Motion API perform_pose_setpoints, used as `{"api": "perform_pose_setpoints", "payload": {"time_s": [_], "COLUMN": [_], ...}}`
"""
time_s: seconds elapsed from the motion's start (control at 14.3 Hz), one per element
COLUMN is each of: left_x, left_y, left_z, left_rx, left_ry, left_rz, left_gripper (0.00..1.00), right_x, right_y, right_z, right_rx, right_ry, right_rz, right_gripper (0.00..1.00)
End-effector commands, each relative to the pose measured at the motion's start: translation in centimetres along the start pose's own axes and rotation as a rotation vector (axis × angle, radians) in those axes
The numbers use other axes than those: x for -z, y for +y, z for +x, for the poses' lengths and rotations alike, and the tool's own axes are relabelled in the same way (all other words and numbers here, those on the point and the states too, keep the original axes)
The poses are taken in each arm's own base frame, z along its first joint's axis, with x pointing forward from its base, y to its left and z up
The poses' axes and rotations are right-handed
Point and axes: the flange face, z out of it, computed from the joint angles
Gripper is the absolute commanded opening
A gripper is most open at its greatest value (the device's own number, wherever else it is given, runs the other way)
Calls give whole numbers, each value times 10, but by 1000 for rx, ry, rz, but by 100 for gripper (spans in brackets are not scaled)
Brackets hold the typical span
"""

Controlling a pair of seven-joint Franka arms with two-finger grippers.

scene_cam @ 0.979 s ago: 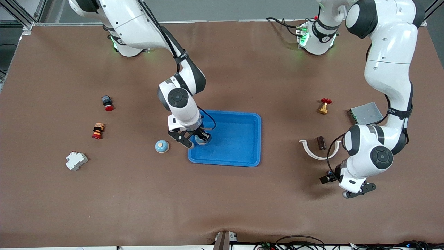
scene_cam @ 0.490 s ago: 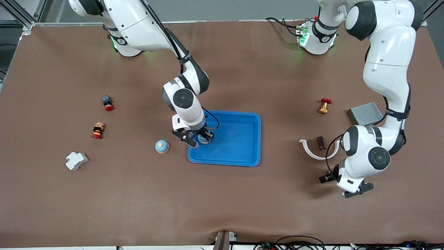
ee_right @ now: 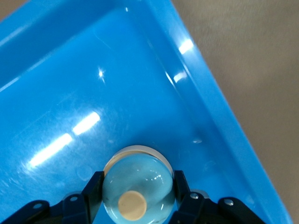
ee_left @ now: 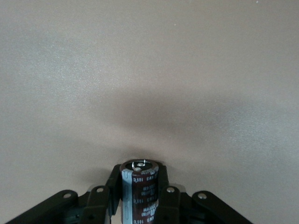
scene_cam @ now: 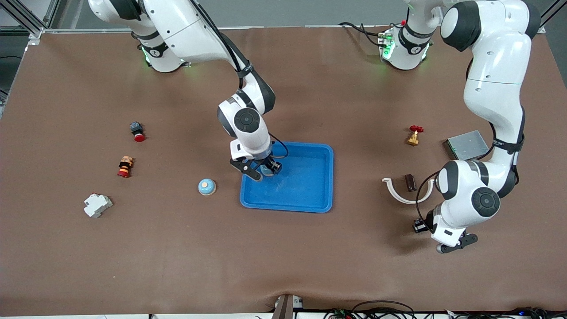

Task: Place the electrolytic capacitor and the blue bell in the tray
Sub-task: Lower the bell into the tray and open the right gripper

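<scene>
Two grippers are both gripping: over the blue tray (scene_cam: 305, 177), the right gripper (scene_cam: 262, 170) is clasping a blue bell (ee_right: 138, 183), while the left gripper (scene_cam: 456, 245), over bare table, is clamping the electrolytic capacitor (ee_left: 139, 191).

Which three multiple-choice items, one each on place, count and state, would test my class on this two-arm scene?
1. What is the right gripper over?
A. the tray
B. the grey plate
C. the white block

2. How many blue bells show?
A. one
B. two
C. three

3. The left gripper's jaws are:
A. open, empty
B. shut on the capacitor
C. shut on the valve

Answers:
1 A: the right gripper hangs above the tray.
2 B: a held bell and a loose bell on the table.
3 B: the left gripper clamps the capacitor.
</scene>
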Motion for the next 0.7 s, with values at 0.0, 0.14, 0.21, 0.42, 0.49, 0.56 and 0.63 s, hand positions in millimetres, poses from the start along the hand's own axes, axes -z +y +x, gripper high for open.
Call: {"api": "perform_pose_setpoints", "payload": {"time_s": [0.0,0.14,0.21,0.42,0.49,0.56,0.63], "left_x": [6,8,10,28,38,53,73], "left_y": [1,0,-1,2,5,6,7], "left_z": [4,4,5,1,0,0,-2], "left_rx": [21,21,16,-17,-21,-22,-21], "left_ry": [9,5,5,-34,-45,-57,-74], "left_rz": [-18,-16,-13,14,20,27,34], "left_gripper": [0,0,0,0,0,0,0], "right_x": [-8,-12,-15,-20,-17,-15,-8], "right_y": [-6,-5,-7,-7,-9,-12,-16], "right_z": [-11,-12,-19,-26,-24,-24,-24], "right_rx": [-15,-14,-11,-19,-17,-6,9], "right_ry": [-1,-3,-4,-6,-3,4,8], "right_rz": [0,-6,-9,-14,-10,-5,0], "right_gripper": [0,0,0,0,25,99,100]}}
